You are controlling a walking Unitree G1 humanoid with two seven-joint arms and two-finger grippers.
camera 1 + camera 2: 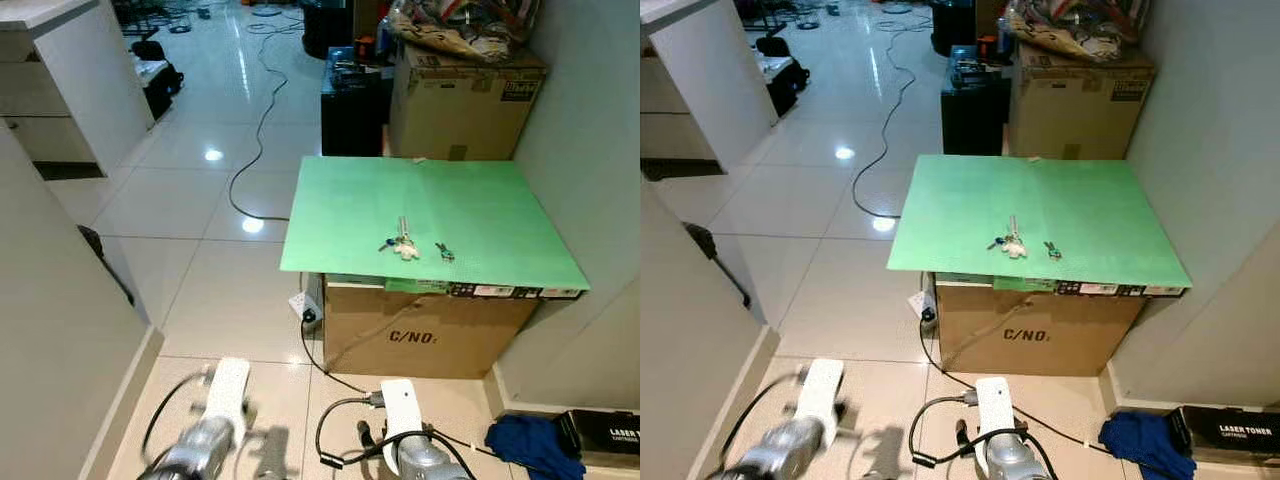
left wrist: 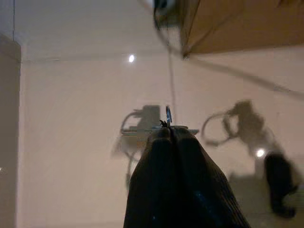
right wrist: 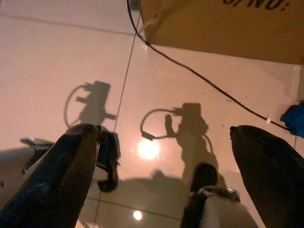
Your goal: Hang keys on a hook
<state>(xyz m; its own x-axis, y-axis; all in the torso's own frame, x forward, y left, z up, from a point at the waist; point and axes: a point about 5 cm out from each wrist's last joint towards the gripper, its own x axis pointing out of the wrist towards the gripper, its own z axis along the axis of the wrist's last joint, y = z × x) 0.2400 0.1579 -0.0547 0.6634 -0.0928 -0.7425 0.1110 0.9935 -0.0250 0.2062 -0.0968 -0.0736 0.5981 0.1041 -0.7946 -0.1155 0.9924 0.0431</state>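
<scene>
Keys (image 1: 405, 243) lie near bench (image 1: 340, 200) front edge; left pincer (image 2: 170, 134) closed on a small object, right pincer (image 3: 166, 156) wide, empty. Risk: nudging keys off that edge.

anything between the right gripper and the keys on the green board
Nothing visible. The keys lie in the open on the green board atop the cardboard box; the right gripper hangs open, low over the floor before it.

Keys (image 1: 404, 243) lie on board (image 1: 340, 200) atop box (image 1: 420, 335)
</scene>
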